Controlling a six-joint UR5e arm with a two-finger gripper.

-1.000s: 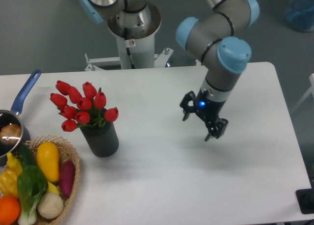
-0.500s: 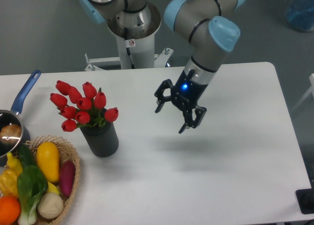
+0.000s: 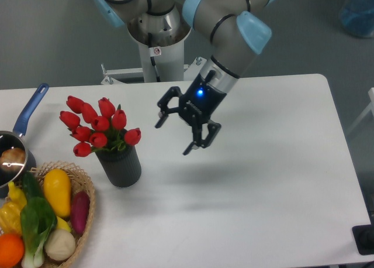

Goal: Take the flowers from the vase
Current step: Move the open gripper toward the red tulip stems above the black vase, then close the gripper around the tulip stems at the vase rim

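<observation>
The flowers (image 3: 97,126), a bunch of red closed tulip buds with green stems, stand upright in the vase (image 3: 120,165), a dark ribbed cylinder left of the table's middle. My gripper (image 3: 174,137) hangs above the table to the right of the flowers, level with the buds and well apart from them. Its two black fingers are spread wide and hold nothing.
A wicker basket (image 3: 87,212) with yellow, green, orange and dark-red produce sits at the front left, close to the vase. A steel saucepan (image 3: 13,157) with a blue handle stands at the left edge. The robot's base (image 3: 158,40) is behind the table.
My gripper has moved steadily leftward across the table toward the flowers, staying open. The flowers and vase have not moved.
</observation>
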